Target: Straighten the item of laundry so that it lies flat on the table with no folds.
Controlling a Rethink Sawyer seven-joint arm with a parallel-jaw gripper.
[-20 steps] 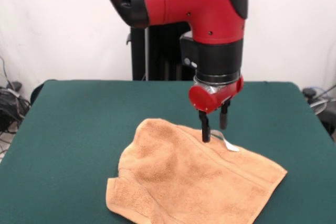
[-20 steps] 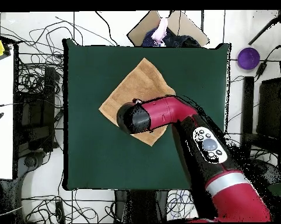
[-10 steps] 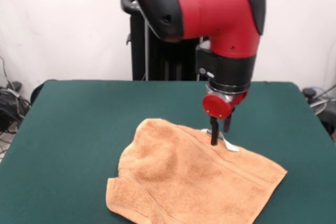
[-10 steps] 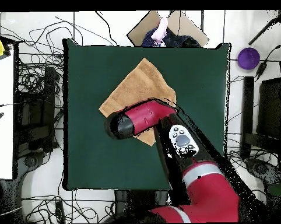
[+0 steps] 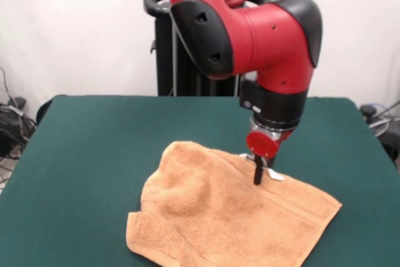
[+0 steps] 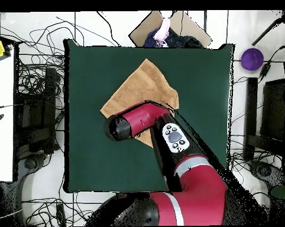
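Since before, the arm (image 5: 250,29) swung sideways; the gripper (image 5: 257,176) stayed over the towel (image 5: 225,217) near the tag (image 5: 273,175). Its opening I could not tell. The towel lay rumpled on the surface (image 5: 94,148).

Your bench (image 5: 94,148) carries one towel (image 5: 231,223).
The peach-orange towel lies rumpled on the dark green felt, its near-left corner folded over, a small white tag (image 5: 274,175) at its far edge.

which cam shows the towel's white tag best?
Front view. The white tag lies at the far edge of the towel, right beside the gripper. In the overhead view the arm covers that part of the towel, so no tag shows.
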